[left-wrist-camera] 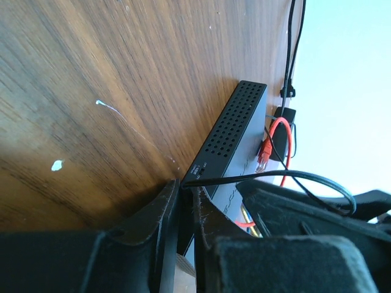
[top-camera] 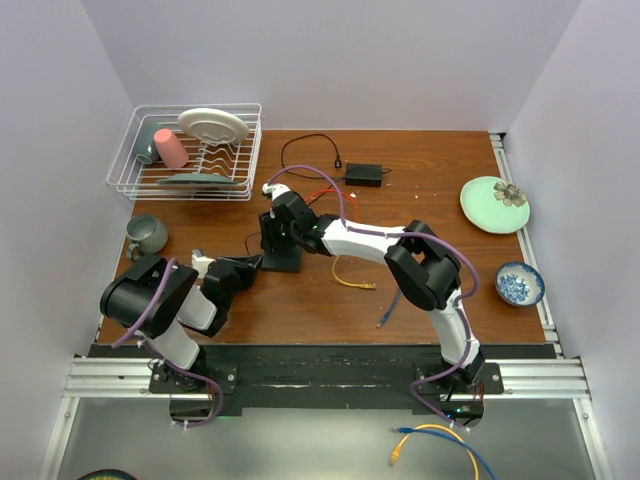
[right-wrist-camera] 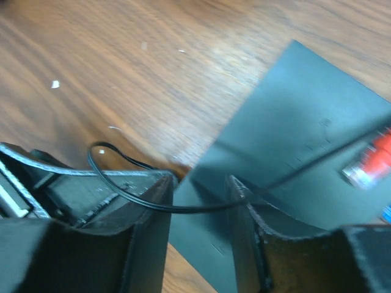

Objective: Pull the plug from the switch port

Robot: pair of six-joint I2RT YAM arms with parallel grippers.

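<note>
The flat matte-black switch box (top-camera: 283, 259) lies left of the table's middle. In the left wrist view the box (left-wrist-camera: 235, 131) shows a vented side and a red plug (left-wrist-camera: 264, 154) loose near its far edge. My left gripper (left-wrist-camera: 186, 186) is nearly closed at the box's near corner, pinching the end of a thin black cord (left-wrist-camera: 275, 176); in the top view it (top-camera: 252, 266) sits at the box's left side. My right gripper (right-wrist-camera: 198, 183) has its jaws apart over the box top (right-wrist-camera: 293, 122), with the black cord (right-wrist-camera: 183, 209) draped across its fingers. In the top view it (top-camera: 272, 222) is at the box's far end.
A small black adapter (top-camera: 363, 176) with a thin cord lies behind. A white dish rack (top-camera: 185, 150) stands at the back left, with a grey mug (top-camera: 147, 233) before it. A green plate (top-camera: 494, 204) and a blue bowl (top-camera: 519, 284) are at the right. Yellow (top-camera: 352, 280) and blue (top-camera: 388, 312) cables lie near the middle.
</note>
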